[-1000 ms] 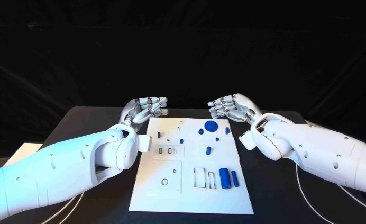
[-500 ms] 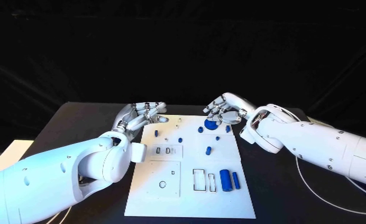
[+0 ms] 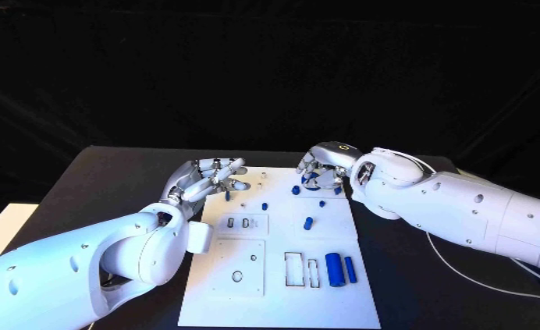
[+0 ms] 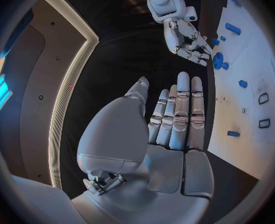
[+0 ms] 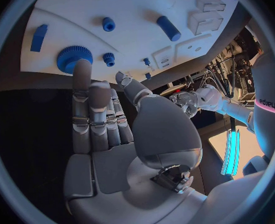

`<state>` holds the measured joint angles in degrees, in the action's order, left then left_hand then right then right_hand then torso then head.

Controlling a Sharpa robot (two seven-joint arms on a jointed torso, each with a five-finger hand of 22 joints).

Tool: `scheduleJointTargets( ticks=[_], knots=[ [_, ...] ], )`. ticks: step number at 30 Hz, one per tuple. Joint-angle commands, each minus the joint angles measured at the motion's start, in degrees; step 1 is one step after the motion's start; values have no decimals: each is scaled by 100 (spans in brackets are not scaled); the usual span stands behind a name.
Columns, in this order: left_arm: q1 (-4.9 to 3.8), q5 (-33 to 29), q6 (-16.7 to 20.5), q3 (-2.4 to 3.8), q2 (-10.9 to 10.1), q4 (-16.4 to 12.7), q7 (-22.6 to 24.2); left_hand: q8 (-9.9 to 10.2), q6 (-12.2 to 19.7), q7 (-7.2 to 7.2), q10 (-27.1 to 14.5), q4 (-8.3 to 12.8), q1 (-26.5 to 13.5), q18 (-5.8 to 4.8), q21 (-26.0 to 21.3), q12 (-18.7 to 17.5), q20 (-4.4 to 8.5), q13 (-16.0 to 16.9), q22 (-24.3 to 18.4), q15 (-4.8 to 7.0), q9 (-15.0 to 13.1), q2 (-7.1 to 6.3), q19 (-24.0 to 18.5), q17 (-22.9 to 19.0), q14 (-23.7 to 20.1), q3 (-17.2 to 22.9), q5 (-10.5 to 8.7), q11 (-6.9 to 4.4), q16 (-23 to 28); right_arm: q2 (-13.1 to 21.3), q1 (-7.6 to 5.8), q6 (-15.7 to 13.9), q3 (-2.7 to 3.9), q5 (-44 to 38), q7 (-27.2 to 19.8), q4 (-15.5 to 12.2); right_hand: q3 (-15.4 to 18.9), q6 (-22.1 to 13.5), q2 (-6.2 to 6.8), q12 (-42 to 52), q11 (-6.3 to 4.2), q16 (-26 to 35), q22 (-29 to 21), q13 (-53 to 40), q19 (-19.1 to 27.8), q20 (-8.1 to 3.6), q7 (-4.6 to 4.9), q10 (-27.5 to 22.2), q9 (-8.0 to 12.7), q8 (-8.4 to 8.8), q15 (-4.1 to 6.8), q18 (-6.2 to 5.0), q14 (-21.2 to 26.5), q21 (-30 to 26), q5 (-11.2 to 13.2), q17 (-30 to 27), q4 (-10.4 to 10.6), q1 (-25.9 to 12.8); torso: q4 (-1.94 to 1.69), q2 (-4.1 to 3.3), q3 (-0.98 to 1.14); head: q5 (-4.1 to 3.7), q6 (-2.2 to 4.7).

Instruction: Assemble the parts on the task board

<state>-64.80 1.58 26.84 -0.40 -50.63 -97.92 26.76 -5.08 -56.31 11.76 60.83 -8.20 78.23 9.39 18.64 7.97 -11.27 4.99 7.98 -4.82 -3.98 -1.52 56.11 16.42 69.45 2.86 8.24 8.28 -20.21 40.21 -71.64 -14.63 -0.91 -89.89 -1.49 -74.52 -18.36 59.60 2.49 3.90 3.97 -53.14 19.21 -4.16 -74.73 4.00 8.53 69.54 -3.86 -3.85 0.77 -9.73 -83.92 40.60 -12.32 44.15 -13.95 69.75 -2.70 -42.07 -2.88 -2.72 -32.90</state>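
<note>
Assembly has barely begun: the board [image 3: 282,267] lies mid-counter [image 3: 112,174] with loose parts, the gear [image 3: 310,182] at its 12 o'clock end under the right robot hand [image 3: 320,168], and it is curled and the left robot hand [image 3: 208,178] spread, both holding nothing.

Light falls from above onto the white task board [image 3: 282,267] and the pale arms, which glow bluish-white against a black backdrop and dim tabletop [image 3: 101,182]. Shadows are soft and short. Both wrist views curve straight edges strongly toward their dark circular rims. A bright cyan strip [image 5: 229,152] glares at one rim.
</note>
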Motion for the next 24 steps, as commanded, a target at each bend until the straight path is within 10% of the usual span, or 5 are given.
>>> scheduleJointTargets(
  ticks=[1, 24],
  knots=[
    [-19, 71, -178, 21, -10, -88, -26, 38, -15, 8, -13, 1, -41, 110, 28, -44, -3, -9, 7, 11, 7, 32, 60, 23, 18, -29, -17, 13, -38, -22, -32, 368, 5, -613, 420, -21, -18, 15, 23, 28, 12, -539, 116, -12, 1, 4, -37, -50, -3, 10, 36, -60, -300, 181, 27, 577, 45, -45, 7, -95, -29, -11, -7],
    [-32, 5, -137, 43, -17, -234, -48, 94, 44, 65, -103, 36, -26, 103, 19, -113, -16, -30, 0, -18, 12, 75, 58, 151, -91, -64, -16, 57, -146, -284, -52, 753, 8, -798, 390, 95, -218, 115, 42, -13, 87, -1026, 1039, 54, 73, 85, -10, -366, -11, 2, -21, 18, -190, 1124, 22, 991, 126, -14, -45, -235, -49, -13, -43]
  ],
)
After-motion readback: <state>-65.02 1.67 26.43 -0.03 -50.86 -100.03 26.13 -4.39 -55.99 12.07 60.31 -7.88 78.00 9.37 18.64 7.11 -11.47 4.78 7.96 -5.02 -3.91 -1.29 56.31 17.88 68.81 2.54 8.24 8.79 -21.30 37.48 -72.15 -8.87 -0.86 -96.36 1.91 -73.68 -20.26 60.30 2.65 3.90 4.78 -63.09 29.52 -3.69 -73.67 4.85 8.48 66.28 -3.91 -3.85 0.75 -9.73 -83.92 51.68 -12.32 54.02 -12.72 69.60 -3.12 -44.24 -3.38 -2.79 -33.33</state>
